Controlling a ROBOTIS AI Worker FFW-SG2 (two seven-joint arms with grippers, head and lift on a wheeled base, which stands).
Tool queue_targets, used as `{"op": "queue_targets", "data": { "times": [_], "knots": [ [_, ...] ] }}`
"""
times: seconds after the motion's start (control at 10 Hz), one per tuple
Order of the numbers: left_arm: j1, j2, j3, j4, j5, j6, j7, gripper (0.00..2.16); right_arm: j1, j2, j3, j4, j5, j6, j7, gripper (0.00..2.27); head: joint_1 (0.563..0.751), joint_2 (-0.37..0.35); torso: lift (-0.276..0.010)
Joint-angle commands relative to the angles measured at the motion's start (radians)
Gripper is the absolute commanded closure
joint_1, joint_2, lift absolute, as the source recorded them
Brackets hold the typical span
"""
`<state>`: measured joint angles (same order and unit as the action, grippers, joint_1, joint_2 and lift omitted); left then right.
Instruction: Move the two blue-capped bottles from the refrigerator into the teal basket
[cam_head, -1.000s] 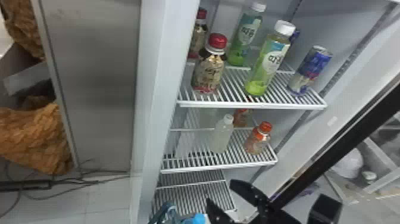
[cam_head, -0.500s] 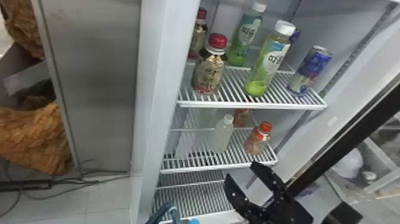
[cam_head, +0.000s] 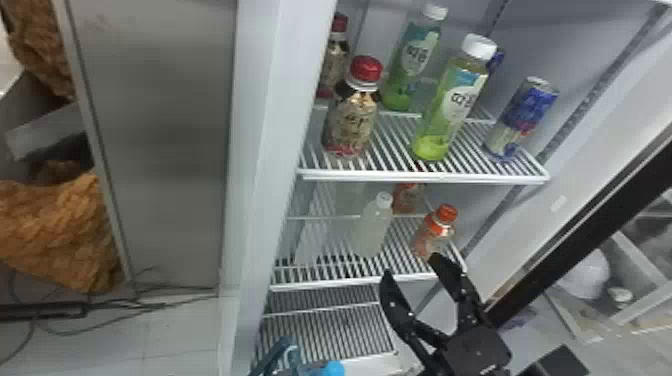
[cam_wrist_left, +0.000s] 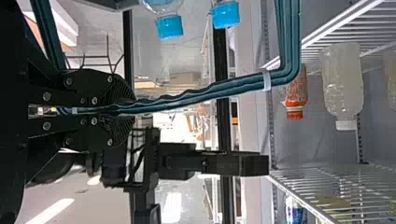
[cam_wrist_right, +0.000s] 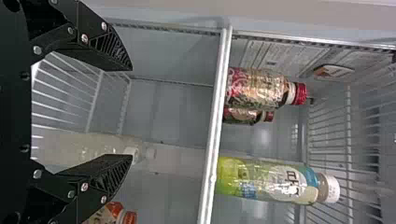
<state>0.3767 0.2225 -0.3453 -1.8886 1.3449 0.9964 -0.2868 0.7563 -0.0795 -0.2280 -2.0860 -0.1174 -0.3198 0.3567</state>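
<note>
In the head view, my right gripper (cam_head: 410, 264) is open before the middle shelf, nothing between its fingers. The right wrist view has this gripper (cam_wrist_right: 131, 113) spread near a pale white-capped bottle. At the head view's bottom edge are the teal basket's handle (cam_head: 274, 356) and one blue cap (cam_head: 334, 369). My left gripper (cam_wrist_left: 132, 109) is shut on the teal handle (cam_wrist_left: 212, 91) in the left wrist view. Two blue-capped bottles, one cap (cam_wrist_left: 169, 27) beside the other (cam_wrist_left: 226, 15), stand below it between the handle's sides; their lower parts are cut off.
The upper shelf (cam_head: 425, 176) holds red-capped bottles, green tea bottles and a blue can (cam_head: 522, 117). On the middle shelf (cam_head: 350, 283) stand a pale white-capped bottle (cam_head: 374, 227) and orange-capped drinks. The refrigerator's side wall (cam_head: 260, 150) rises at left, its dark door edge (cam_head: 595, 225) at right.
My right gripper has risen and moved right in the head view, from low by the basket to the middle shelf's front edge, staying open. The basket's handle has shifted only slightly.
</note>
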Motion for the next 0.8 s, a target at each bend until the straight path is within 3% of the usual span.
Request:
{"op": "queue_targets", "data": {
  "times": [0.0,0.2,0.7],
  "knots": [
    [-0.001,0.0,-0.001,0.0,0.0,0.0,0.0,1.09,-0.042,-0.016,0.027,0.07,-0.005,-0.058,-0.01,0.37,0.695,-0.35,-0.153],
    [-0.009,0.001,-0.008,0.0,0.002,0.0,0.0,1.09,-0.081,-0.029,0.059,0.139,-0.021,-0.11,-0.033,0.34,0.695,-0.35,-0.153],
    [-0.016,0.004,-0.017,0.0,0.002,0.002,0.0,1.09,-0.076,-0.026,0.061,0.146,-0.025,-0.117,-0.055,0.34,0.695,-0.35,-0.153]
  ]
}}
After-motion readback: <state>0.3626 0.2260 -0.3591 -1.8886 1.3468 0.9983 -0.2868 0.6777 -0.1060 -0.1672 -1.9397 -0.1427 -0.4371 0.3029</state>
